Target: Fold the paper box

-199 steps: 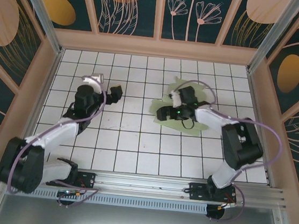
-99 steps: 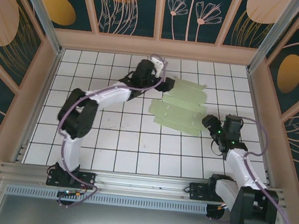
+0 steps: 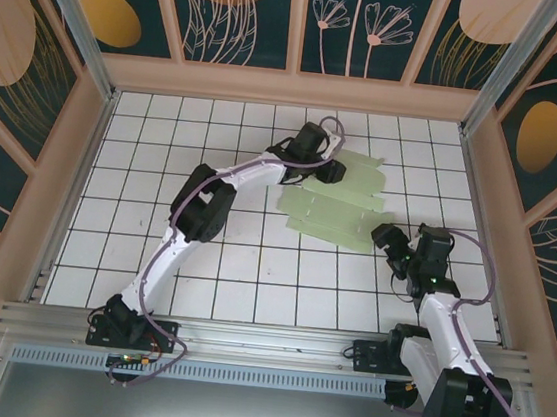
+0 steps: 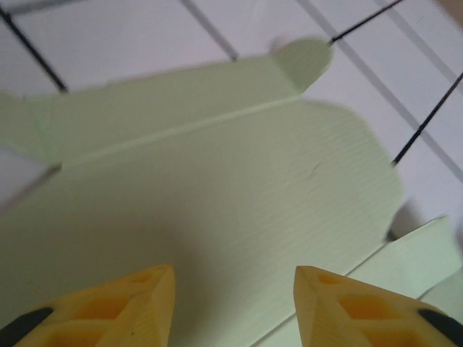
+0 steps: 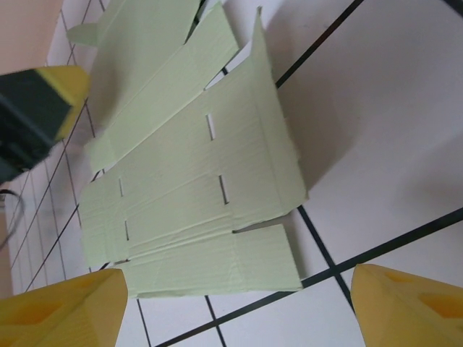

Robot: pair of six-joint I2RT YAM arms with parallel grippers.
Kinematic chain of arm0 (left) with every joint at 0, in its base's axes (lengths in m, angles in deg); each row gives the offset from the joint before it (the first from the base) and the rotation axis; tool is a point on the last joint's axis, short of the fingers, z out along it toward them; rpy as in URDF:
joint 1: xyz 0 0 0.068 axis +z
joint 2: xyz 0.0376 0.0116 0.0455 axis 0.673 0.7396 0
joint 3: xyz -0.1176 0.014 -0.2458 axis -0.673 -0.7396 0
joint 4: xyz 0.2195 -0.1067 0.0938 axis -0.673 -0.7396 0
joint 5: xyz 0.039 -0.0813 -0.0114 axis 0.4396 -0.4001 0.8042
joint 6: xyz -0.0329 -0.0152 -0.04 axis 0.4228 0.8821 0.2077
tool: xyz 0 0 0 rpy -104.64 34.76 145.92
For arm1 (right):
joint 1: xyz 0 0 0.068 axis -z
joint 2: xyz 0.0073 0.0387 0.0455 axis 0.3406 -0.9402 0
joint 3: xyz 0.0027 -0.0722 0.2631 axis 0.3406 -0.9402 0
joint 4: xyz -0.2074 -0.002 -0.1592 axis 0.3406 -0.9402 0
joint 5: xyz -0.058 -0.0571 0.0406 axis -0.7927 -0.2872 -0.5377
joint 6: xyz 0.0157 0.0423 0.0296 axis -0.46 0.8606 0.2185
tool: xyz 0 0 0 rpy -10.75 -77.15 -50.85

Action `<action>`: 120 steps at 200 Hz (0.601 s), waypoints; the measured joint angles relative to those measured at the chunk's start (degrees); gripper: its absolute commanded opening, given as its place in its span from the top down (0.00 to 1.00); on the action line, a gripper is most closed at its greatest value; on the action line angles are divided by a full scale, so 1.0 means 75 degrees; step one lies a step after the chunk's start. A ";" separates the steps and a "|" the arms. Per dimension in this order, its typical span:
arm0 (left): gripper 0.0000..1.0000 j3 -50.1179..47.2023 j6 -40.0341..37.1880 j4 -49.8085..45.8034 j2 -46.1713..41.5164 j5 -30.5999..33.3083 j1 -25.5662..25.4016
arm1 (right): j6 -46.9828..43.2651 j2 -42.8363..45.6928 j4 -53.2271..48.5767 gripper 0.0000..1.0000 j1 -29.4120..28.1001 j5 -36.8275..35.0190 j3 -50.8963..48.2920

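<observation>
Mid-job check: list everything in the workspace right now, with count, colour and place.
paper box: one, pale mint green, flat unfolded sheet on the table, right of centre, towards the far side
table: one, white tiles with dark grid lines, inside the enclosure
walls: three, wood frames with dark floral panels, left, far and right sides
rail: one, silver metal, near edge, carrying both arm bases
left claw: one, black and yellow, open, over the sheet's far left part
right claw: one, black and yellow, open, by the sheet's near right corner

Box [image 3: 334,207]: pale green die-cut card, slotted and tabbed, lying unfolded and flat on the white tiled bench [image 3: 222,263], right of centre
</observation>
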 measured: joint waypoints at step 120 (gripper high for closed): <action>0.57 -0.4374 0.3450 0.1157 -0.2407 0.2570 0.0224 | 0.0799 -0.1428 0.1180 0.18 -0.3034 -0.0758 0.0286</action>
